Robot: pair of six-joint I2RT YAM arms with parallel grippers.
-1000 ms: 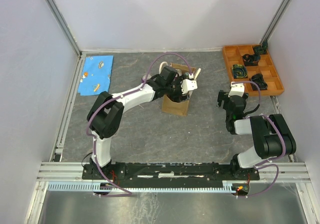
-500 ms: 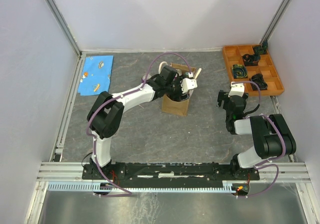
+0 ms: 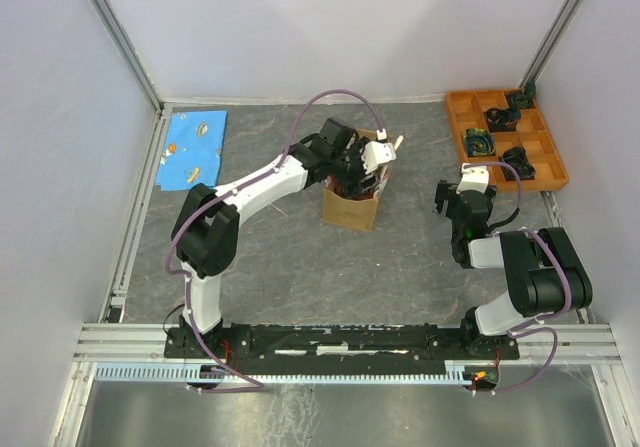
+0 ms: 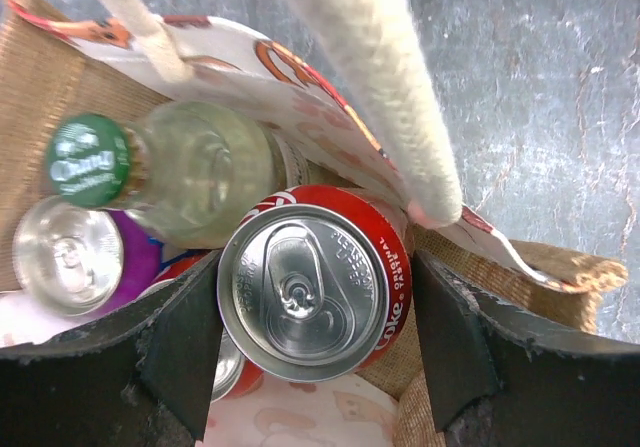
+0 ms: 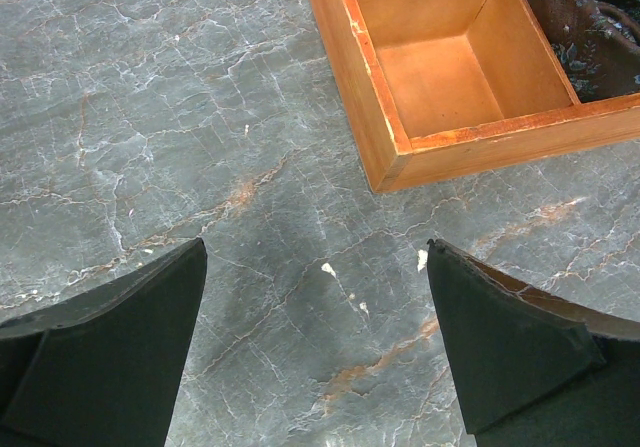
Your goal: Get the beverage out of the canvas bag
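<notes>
From where I stand, the canvas bag [image 3: 350, 210] is upright near the middle of the worktop [image 3: 270, 257], a little toward the back, and the left arm reaches down into its open mouth. The left end effector [image 3: 362, 177] is inside the bag. In the wrist view its two dark fingers [image 4: 185, 337] are pressed on both sides of a red cola can [image 4: 315, 302], so it is pinching this can. The can's top sits higher than its neighbours, which are a clear bottle with a green cap [image 4: 200, 177], a purple can [image 4: 70, 257] and another red can [image 4: 238, 372] partly under it. One cream handle [image 4: 370, 77] crosses just above the gripped can. I think the step in hand is the lift-out itself: the grasp looks made, but the can is not yet out of the bag. The next move probably needs a straight pull upward, past the handle and without dragging the soft bag wall, and then a place on the bare worktop. The right end effector [image 5: 315, 257] hangs with its fingers spread wide over the stone surface, beside the corner of the orange tray [image 5: 385, 137], holding nothing.
</notes>
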